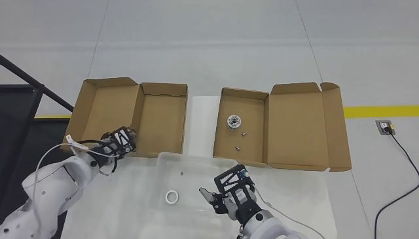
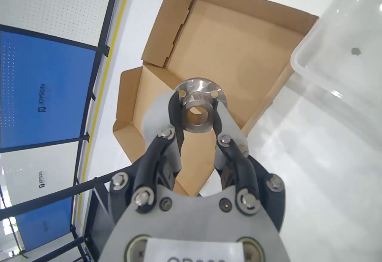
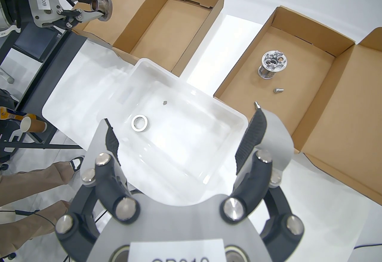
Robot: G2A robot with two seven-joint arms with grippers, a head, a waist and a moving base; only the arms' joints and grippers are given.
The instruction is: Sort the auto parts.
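- Left gripper (image 2: 195,118) is clamped on a metal flange (image 2: 198,87). The part's short neck is pinched between the two dark pads (image 2: 174,115), and the drilled disc is pointed away from the wrist.
- That gripper and the flange are held in the air just past the far-left corner of the tub (image 3: 191,87), above the near edge of the left box (image 1: 160,118).
- Right gripper (image 3: 183,120) is held above the tub's right side. Its fingers (image 3: 253,132) are spread wide apart with nothing gripped between them.
- A ring (image 3: 140,123) is seen lying flat on the tub's floor, toward the near-left part.
- A small dark speck (image 3: 164,102) is seen on the same floor, farther in and apart from the ring.
- The left box is set just beyond the tub's far rim on the left, and its lid is folded open to the side away from the tub's middle.
- The right box (image 1: 252,114) is set just beyond the tub's far rim on the right, and its lid is laid open to the right.
- A round hub (image 3: 273,63) is stood upright in the right box, toward the end far from the tub.
- Two screws (image 3: 278,90) are laid on that box's floor between the hub and the tub, apart from each other. One is found near the hub and the other closer to the tub's rim.
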